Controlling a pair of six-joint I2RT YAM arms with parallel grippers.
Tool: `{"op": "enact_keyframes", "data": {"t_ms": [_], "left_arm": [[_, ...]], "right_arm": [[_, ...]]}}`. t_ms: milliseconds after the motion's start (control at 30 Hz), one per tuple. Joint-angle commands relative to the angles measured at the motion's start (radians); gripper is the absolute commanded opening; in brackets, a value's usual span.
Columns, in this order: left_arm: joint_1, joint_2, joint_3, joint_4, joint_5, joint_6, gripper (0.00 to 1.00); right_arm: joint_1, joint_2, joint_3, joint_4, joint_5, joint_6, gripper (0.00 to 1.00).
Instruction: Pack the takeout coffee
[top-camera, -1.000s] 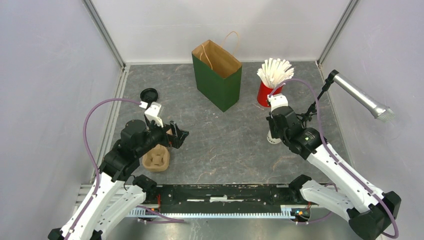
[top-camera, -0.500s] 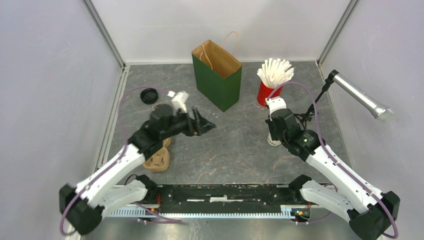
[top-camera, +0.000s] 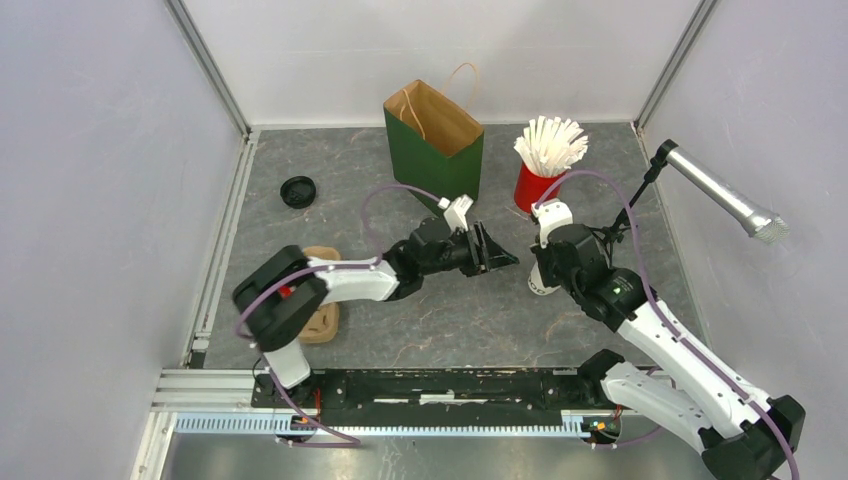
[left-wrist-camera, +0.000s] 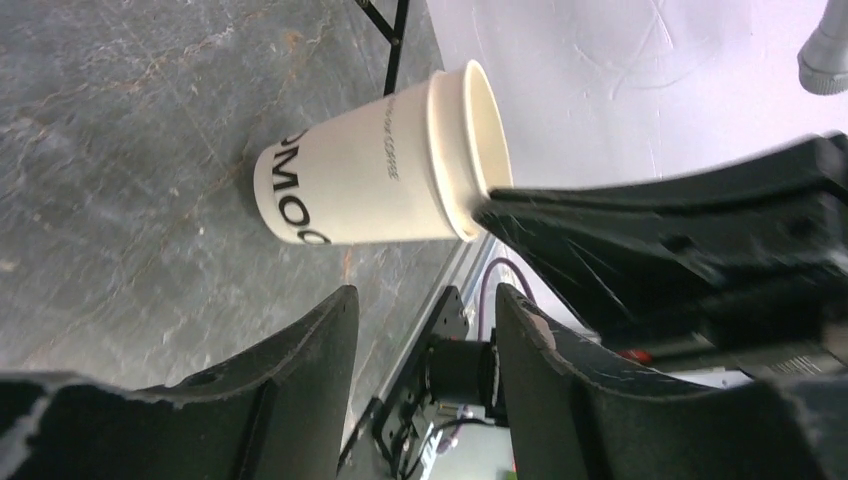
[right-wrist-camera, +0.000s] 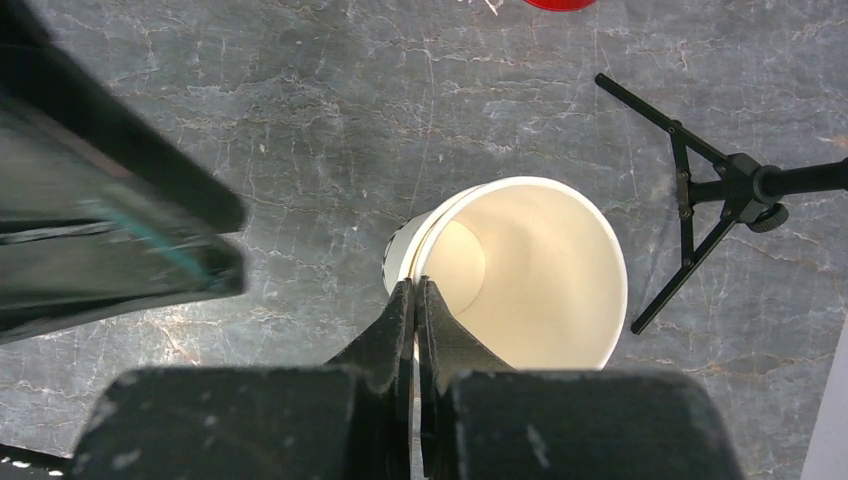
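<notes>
"While the top view buries the white cup (top-camera: 541, 283) under the right gripper (top-camera: 547, 264), what do the wrist views add?"

"Its fingers are clenched on the near rim. The cup is lidless and tan inside, right of centre on the table (top-camera: 440, 310)."

"And the left gripper (top-camera: 498, 252)?"

"Jaws apart, empty, just beside the cup. Bare table runs back to the green bag (top-camera: 440, 165); the black lid (top-camera: 298, 190) lies far left."

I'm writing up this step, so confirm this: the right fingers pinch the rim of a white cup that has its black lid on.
One thing is wrong: the white cup has no lid on. The right wrist view looks straight into its open, tan inside. The right fingers do pinch its rim. A black lid lies apart, far left in the top view.
</notes>
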Motion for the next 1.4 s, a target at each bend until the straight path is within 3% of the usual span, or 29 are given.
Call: {"op": "enact_keyframes", "data": {"t_ms": [0, 433, 733, 1367], "left_arm": [[-0.013, 0.140, 0.080, 0.360, 0.010, -0.166, 0.58], [-0.019, 0.272, 0.133, 0.368, 0.004, -0.171, 0.53], [-0.028, 0.278, 0.161, 0.243, -0.010, -0.132, 0.50], [-0.050, 0.318, 0.206, 0.171, -0.011, -0.122, 0.40]], "right_arm": [[-0.001, -0.027, -0.005, 0.037, -0.024, -0.022, 0.00], [-0.001, -0.028, -0.024, 0.054, -0.037, -0.012, 0.00], [-0.001, -0.027, -0.025, 0.059, -0.031, -0.010, 0.00], [-0.001, -0.022, -0.024, 0.066, -0.030, -0.010, 0.00]]}}
